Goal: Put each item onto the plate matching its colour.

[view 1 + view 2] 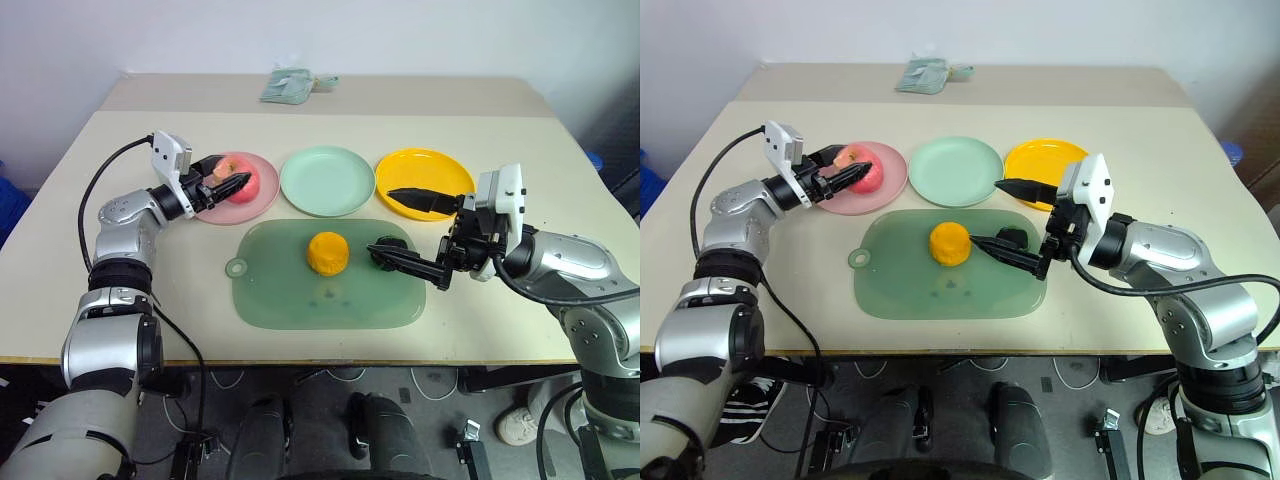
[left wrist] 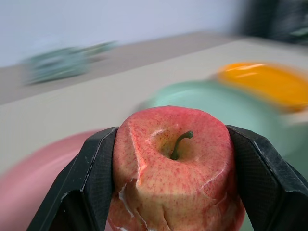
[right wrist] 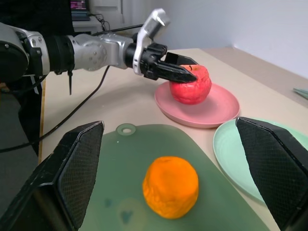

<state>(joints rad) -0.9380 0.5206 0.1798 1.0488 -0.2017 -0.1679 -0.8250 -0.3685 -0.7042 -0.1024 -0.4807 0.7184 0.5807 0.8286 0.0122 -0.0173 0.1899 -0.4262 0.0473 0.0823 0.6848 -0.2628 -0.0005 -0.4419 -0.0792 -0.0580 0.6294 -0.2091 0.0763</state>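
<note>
My left gripper is shut on the pink-red apple, one black finger on each side. Gripper and apple are at the pink plate; whether the apple rests on it I cannot tell. The orange-yellow lump sits mid-way on the flat green mat. A small dark green lump lies on the mat's right part. My right gripper stands open: one finger reaches over the yellow plate, the other lies by the dark lump. The mint plate holds nothing.
The three plates stand in a row behind the mat. A folded green cloth lies at the table's far edge. A black cable loops from my left wrist over the table's left side.
</note>
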